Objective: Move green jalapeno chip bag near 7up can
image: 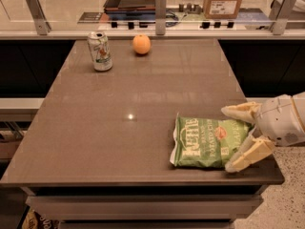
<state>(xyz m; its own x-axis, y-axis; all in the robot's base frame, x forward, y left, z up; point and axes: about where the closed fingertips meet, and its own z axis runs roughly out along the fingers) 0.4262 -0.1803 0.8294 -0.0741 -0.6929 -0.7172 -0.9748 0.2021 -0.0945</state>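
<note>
View: you have one camera view, looking down along the table point(143, 94).
Gripper point(228, 140): it reaches in from your right at the table's front right edge.
Fingers point(240, 112): the two pale fingers are spread wide. One lies at the far side of the bag's right end and the other at its near right corner, with nothing clamped. You cannot tell whether either touches the plastic.
Bag point(200, 144): it lies flat, lettering up, near the front right corner, with its right end between the fingers.
Can point(100, 51): it stands upright at the far left, well apart from the bag.
Orange point(141, 44): it sits near the can, to its right, by the far edge.
</note>
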